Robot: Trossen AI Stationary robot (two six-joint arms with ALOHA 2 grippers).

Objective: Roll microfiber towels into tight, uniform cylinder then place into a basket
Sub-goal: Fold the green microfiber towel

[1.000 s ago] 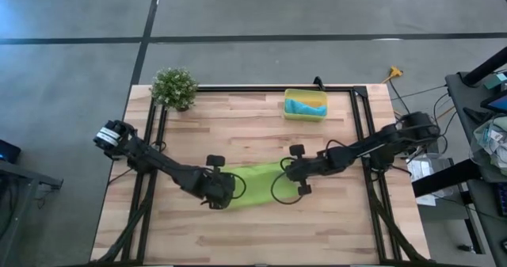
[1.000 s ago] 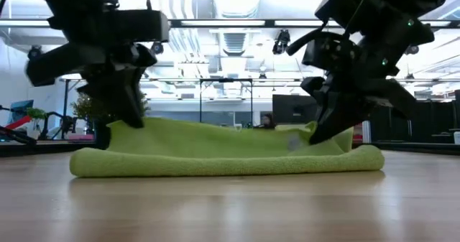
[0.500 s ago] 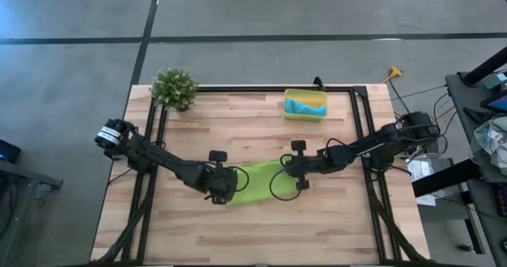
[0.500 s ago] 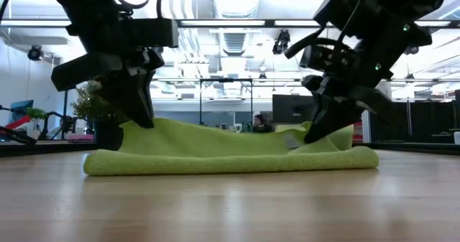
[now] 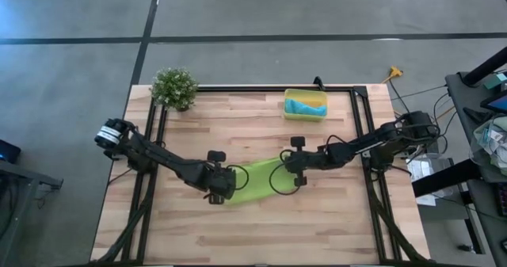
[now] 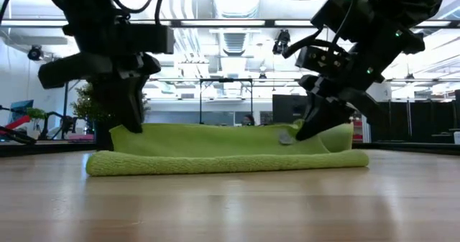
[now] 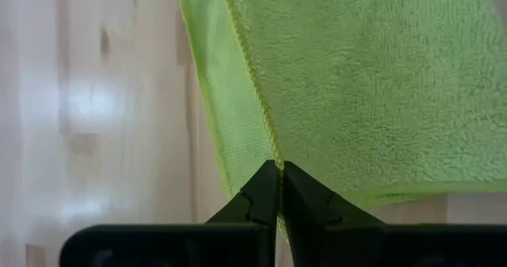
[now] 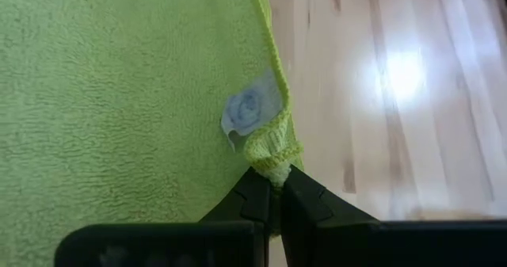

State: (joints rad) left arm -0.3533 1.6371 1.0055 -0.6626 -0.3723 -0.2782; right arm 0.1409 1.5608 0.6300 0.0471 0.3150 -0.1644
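The lime-green microfiber towel (image 5: 255, 178) lies lengthwise between both arms at the wooden table's (image 5: 261, 227) middle; the left gripper (image 5: 219, 189) and the right gripper (image 5: 287, 170) each pinch one end tightly closed.

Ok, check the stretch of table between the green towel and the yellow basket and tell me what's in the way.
Nothing visible. Bare table lies between the green towel and the yellow basket. The basket already holds the blue towel. The left gripper and right gripper each pinch an edge of the green towel.

High cam straight down over the whole light wooden slatted table (image 5: 317, 219), low cam level at tabletop, 2 wrist cams close; all 4 share the lime-green microfiber towel (image 6: 223, 149).
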